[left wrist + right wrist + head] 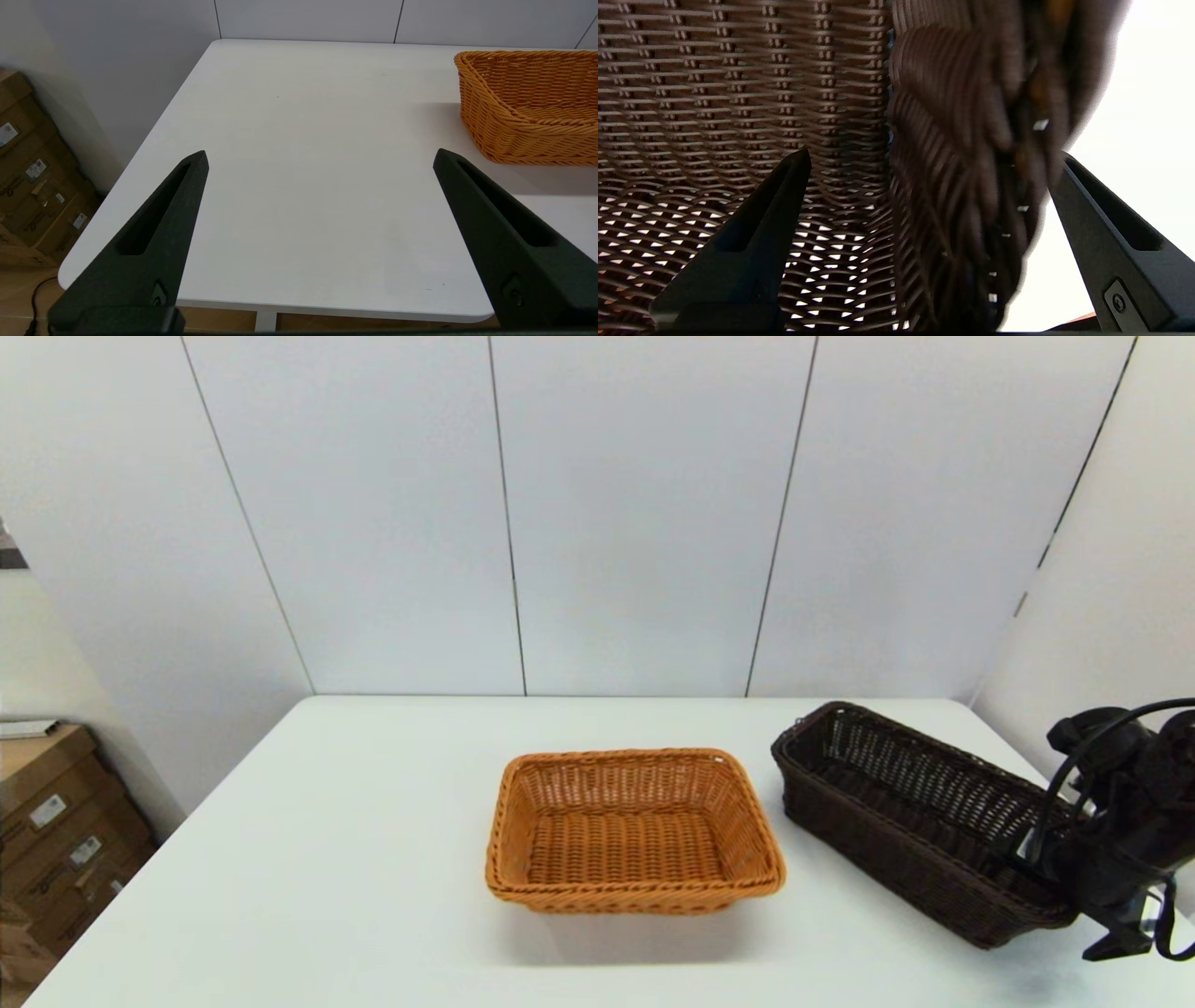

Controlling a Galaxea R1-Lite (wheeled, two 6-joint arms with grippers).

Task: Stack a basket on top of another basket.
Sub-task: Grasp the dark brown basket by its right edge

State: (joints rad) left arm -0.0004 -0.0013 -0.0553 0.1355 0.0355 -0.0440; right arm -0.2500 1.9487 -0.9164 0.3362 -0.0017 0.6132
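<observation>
The dark brown basket [896, 784] lies at an angle on the right side of the white table [327, 849]. My right gripper [1038, 861] is at its near right end, open. In the right wrist view the right gripper [931, 156] straddles the dark basket's [738, 70] end wall, one finger inside and one outside, with the braided rim [971, 140] between them. The orange basket [635, 831] sits upright and empty at the table's middle, just left of the dark one. My left gripper [320, 156] hangs open over the table's left part, with the orange basket [528, 107] off to its side.
Cardboard boxes [56, 821] stand on the floor beyond the table's left edge, also seen as boxes [28, 177] in the left wrist view. White wall panels rise behind the table and along its right side.
</observation>
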